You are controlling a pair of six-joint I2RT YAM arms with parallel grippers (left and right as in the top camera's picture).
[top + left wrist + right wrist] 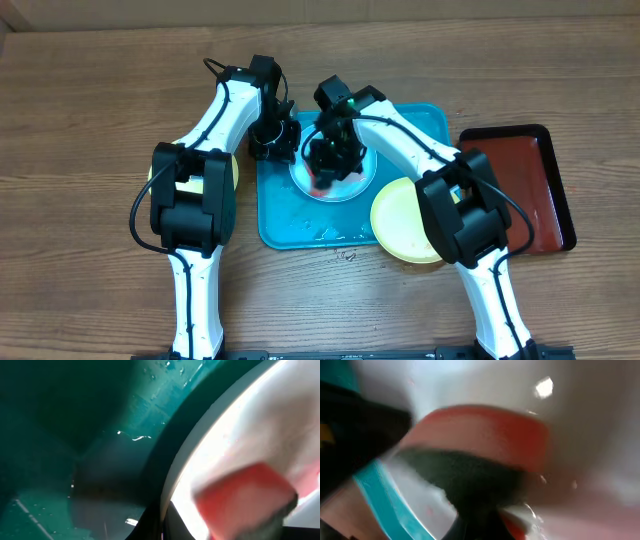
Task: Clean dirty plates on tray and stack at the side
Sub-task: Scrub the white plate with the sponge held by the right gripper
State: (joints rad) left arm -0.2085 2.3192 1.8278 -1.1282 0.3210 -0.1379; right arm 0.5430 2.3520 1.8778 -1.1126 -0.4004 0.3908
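nearest the table (90, 290)'s near edge, the yellow plate (398, 215) hangs off the tray (288, 226), where the right arm (458, 205) could knock it; further back, mid-table, the wet pale plate (352, 186) could skid under the sponge (245, 497). the right gripper (328, 165) sits on top of that plate, clamped on the sponge, with the left gripper (272, 145) at its left rim, grip impossible to tell.

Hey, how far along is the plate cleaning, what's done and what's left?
Roughly midway, I'd judge. Possibly done: one yellow plate lies off the tray, to its left, under the left arm. In hand: the right gripper holds a red sponge on the pale plate in the tray, the left gripper at its rim. Left: the other yellow plate overhangs the tray's corner; nothing is stacked yet.
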